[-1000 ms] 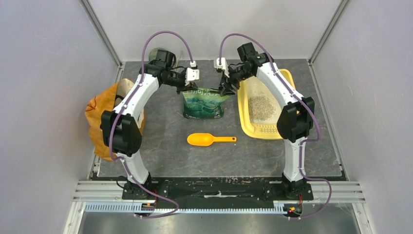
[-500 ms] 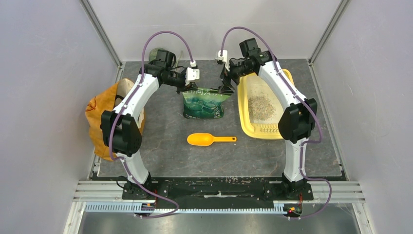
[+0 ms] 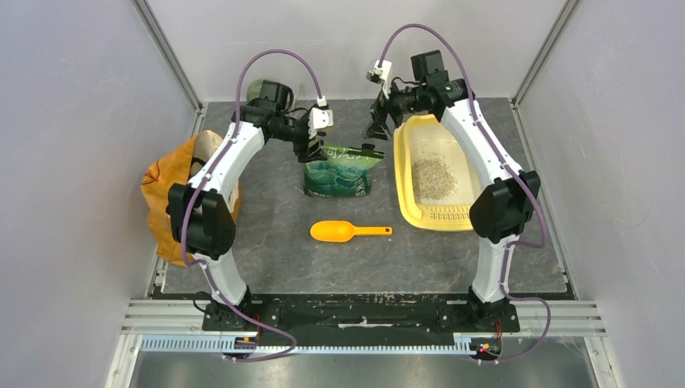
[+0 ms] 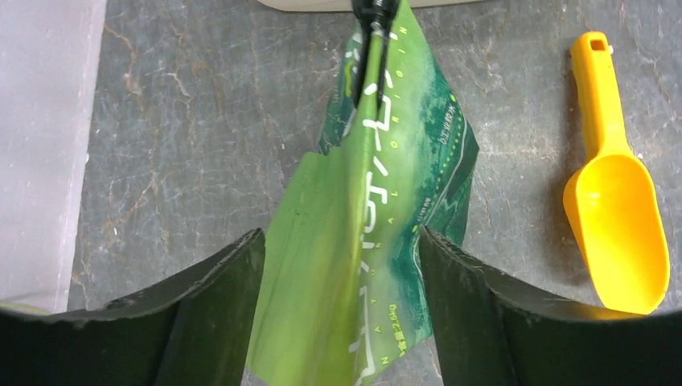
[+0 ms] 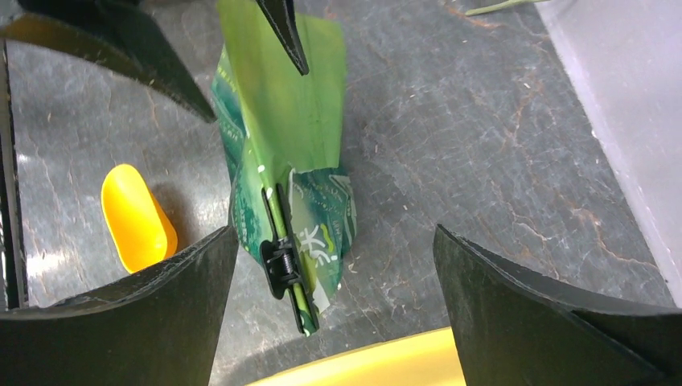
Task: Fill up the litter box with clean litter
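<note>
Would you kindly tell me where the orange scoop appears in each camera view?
Top external: the orange scoop lies mid-table, nearer the arm bases than the green pouch.
Left wrist: at the right edge, right of the pouch.
Right wrist: only its bowl shows, at the left, left of the pouch.
Shared landmark: the green pouch.

On the bench [image 3: 275, 259], the litter box [image 3: 444, 217] lay right of centre, its grille end toward the bottom of the frame, with the clean litter [image 3: 434, 176] piled in its basin. Just left of the box sat the pouch [image 3: 338, 176], and below it lay the scoop [image 3: 349, 232], handle pointing right. The bag [image 3: 165, 202] sat at the left edge. The left pincer [image 3: 313, 149] straddled the pouch's upper-left corner. The right pincer [image 3: 377, 129] hung above the upper-right corner, apart from it.
</note>
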### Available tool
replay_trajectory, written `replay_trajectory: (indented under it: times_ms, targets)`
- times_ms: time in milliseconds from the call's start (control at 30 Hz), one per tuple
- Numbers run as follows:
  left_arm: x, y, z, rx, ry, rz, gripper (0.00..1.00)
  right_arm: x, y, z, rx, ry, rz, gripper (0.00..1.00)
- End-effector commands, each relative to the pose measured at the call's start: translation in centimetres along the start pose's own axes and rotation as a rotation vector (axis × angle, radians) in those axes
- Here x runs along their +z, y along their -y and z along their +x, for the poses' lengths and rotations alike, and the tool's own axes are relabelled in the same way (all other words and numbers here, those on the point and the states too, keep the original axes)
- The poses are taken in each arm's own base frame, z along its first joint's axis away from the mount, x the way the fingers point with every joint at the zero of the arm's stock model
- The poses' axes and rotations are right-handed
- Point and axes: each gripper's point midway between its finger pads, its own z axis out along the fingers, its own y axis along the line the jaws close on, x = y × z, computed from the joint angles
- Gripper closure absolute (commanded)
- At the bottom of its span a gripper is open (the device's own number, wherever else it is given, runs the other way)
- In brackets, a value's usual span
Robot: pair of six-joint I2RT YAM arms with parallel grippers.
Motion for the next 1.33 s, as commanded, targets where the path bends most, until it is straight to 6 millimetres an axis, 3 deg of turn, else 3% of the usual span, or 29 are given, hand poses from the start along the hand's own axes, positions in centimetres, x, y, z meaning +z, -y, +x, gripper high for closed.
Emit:
replay_trajectory:
  times_ms: [0, 200, 367, 467, 500, 533, 633, 900, 1133, 1300]
  targets:
    - [-3.0, -2.6, -5.2, -0.008, 0.059, -0.134, 0.18, -3.3, 2.0, -5.6, 0.039, 0.143, 0.139, 0.03]
    - [-8.1, -7.2, -10.0, -0.198, 0.073, -0.395, 0.14, -8.7, 6.5, -8.5, 0.221, 0.298, 0.336, 0.03]
    - [-11.7, -10.4, -10.9, -0.387, 0.013, -0.585, 0.12, -14.1, 9.7, -7.4, 0.406, 0.362, 0.492, 0.03]
    - [-12.1, -10.7, -9.1, -0.506, -0.061, -0.626, 0.11, -16.9, 11.1, -4.7, 0.5, 0.361, 0.566, 0.03]
    - [-12.0, -10.4, -8.2, -0.553, -0.083, -0.619, 0.11, -17.0, 11.1, -3.8, 0.526, 0.353, 0.569, 0.03]
    - [-12.3, -10.4, -7.5, -0.598, -0.086, -0.618, 0.11, -18.5, 11.9, -2.3, 0.558, 0.349, 0.608, 0.03]
    - [-12.9, -10.5, -5.0, -0.793, -0.073, -0.636, 0.1, -20.0, 12.4, 1.4, 0.627, 0.297, 0.692, 0.03]
    - [-12.9, -9.1, 0.5, -0.993, -0.236, -0.733, 0.09, -21.4, 9.6, 9.0, 0.75, 0.091, 0.83, 0.03]
    - [-13.5, -8.3, 3.0, -0.984, -0.304, -0.811, 0.08, -21.6, 7.6, 10.8, 0.834, 0.062, 0.872, 0.03]
    - [-14.2, -8.1, 2.9, -0.954, -0.289, -0.849, 0.07, -22.2, 7.5, 10.6, 0.832, 0.046, 0.895, 0.03]
